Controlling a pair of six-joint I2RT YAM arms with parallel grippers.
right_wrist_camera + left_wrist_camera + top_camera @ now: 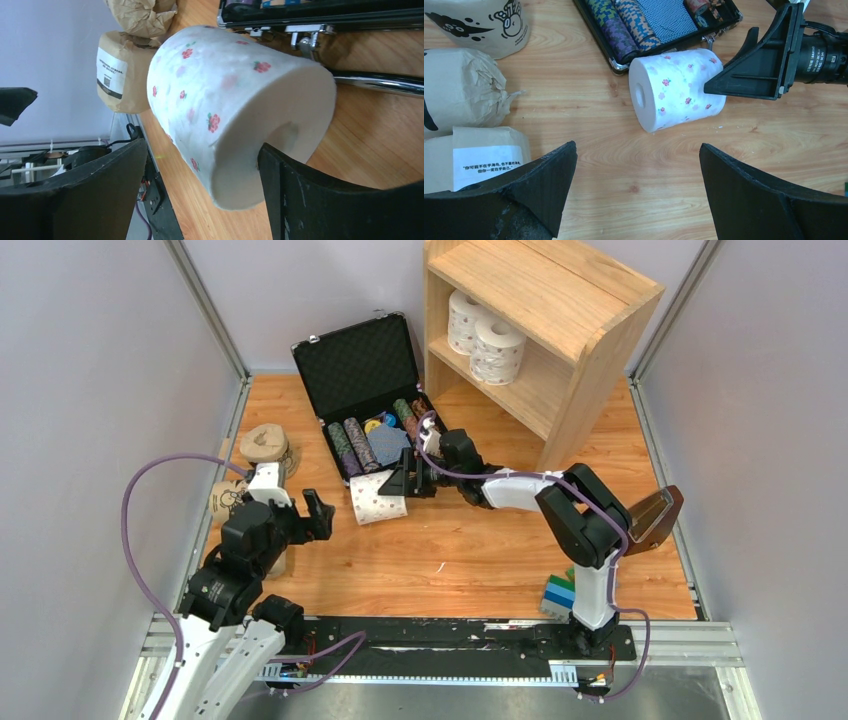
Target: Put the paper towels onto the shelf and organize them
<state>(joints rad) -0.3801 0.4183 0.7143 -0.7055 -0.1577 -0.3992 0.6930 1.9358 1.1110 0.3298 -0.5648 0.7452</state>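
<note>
Light wood framed the job: the shelf (545, 290) stood at the far right of the table (450, 560), and two white rolls (497, 345) sat side by side on its inner board, so I judged about a third of the work done. Its flat top was bare.

A third white roll (378, 502), dotted with small pink flowers, lay on its side on the table just in front of the open black case (355, 365) and its rows of poker chips (350, 445). My right gripper (398, 488) was reached out over it, fingers open and straddling the roll, one to each side. From the wrist view one finger stood clear of the paper and the other crossed in front of the roll's end, so I could not say it touched. Nothing was pinched or lifted; the roll rested on the wood.

My left gripper (638, 147) hung with its fingers spread wide and held nothing. Near it, at the left edge of the table, were the three tan rolls (461, 92): one with black cartoon print, one crumpled, one with a white label, huddled together.

By my reckoning four rolls were left: the dotted one between my right fingers, then the tan three, and after that whatever tidying the rows on the shelf needed.
</note>
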